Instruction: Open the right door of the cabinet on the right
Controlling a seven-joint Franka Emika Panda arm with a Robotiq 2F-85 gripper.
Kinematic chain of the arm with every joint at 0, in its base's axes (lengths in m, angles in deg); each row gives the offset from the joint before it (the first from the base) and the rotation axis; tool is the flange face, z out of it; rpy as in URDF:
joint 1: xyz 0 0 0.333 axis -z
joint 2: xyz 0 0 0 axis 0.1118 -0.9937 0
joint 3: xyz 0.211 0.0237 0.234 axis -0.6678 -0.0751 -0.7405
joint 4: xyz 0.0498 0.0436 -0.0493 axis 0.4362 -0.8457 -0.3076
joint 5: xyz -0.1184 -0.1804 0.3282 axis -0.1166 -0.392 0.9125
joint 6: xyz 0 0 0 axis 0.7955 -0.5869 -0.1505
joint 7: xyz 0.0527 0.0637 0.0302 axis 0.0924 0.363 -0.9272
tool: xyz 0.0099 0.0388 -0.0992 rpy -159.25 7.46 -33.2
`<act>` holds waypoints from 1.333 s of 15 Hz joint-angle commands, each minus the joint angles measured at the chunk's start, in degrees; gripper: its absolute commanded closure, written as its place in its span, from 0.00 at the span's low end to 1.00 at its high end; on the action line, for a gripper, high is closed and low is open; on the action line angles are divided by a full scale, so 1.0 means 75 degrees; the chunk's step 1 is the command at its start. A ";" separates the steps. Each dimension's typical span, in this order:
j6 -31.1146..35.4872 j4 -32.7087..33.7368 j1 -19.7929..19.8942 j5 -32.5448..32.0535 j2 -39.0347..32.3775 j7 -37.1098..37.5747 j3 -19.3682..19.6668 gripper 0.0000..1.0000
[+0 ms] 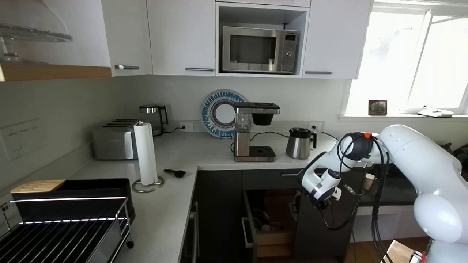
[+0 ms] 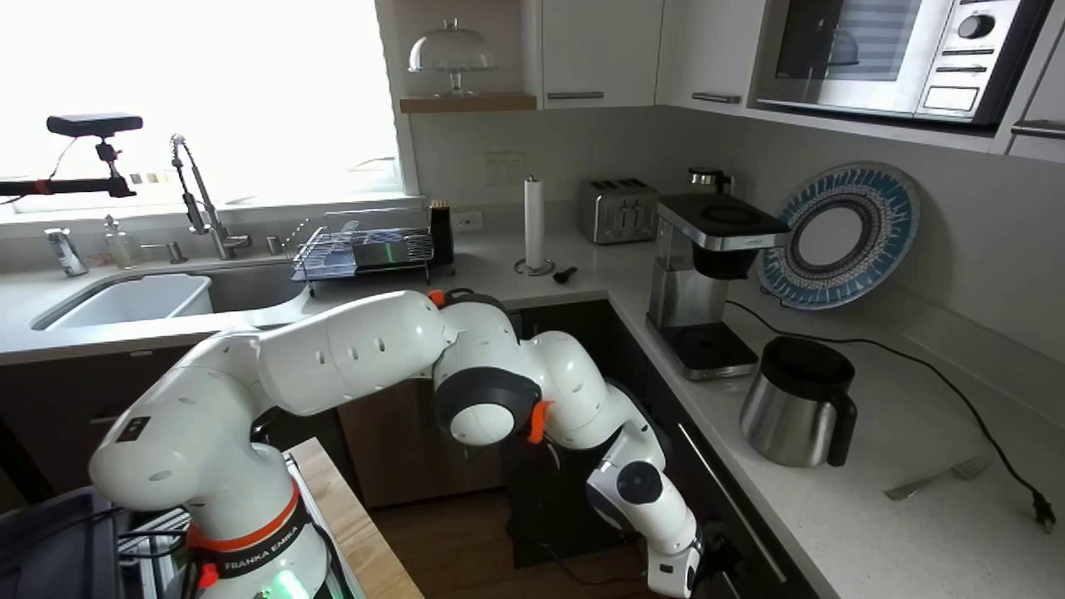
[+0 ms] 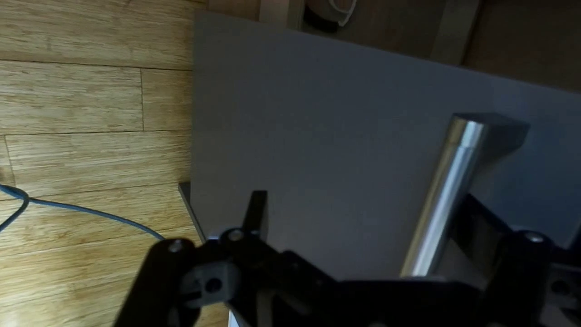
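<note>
In the wrist view, the right door (image 3: 313, 150) was centred, its handle (image 3: 442, 200) seen toward 3 o'clock between the widely parted jaws of the gripper (image 3: 365, 200). The cabinet (image 3: 408, 27) interior was exposed toward 1 o'clock; flooring (image 3: 91, 100), toward 9.

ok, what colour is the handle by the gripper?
Handle: metallic silver, on a dark grey panel. Best in the wrist view.

Right door (image 3: 313, 150): matt, smooth. Handle (image 3: 442, 195): metal, bright satin sheen. Drawers (image 1: 276, 239): light wood, unglossed. Floor (image 3: 91, 163): wood planks, visible grain, soft sheen. Arm (image 1: 420, 160): smooth, glossy shell. Surface (image 2: 907, 541): smooth, low sheen; stone or laminate, cannot tell. Carafe (image 2: 786, 420): brushed-looking metal; lid (image 2: 807, 363) apparently plastic. Toaster (image 1: 126, 144): metal, satin. Towel roll (image 1: 146, 155): matt paper. Dome (image 2: 452, 54): clear, glossy glass. Board (image 1: 38, 186): wood, fine grain.
</note>
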 commanded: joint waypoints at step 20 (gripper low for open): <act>-0.4163 -0.0502 0.0635 -0.1413 0.0462 -0.3187 0.1589 0.00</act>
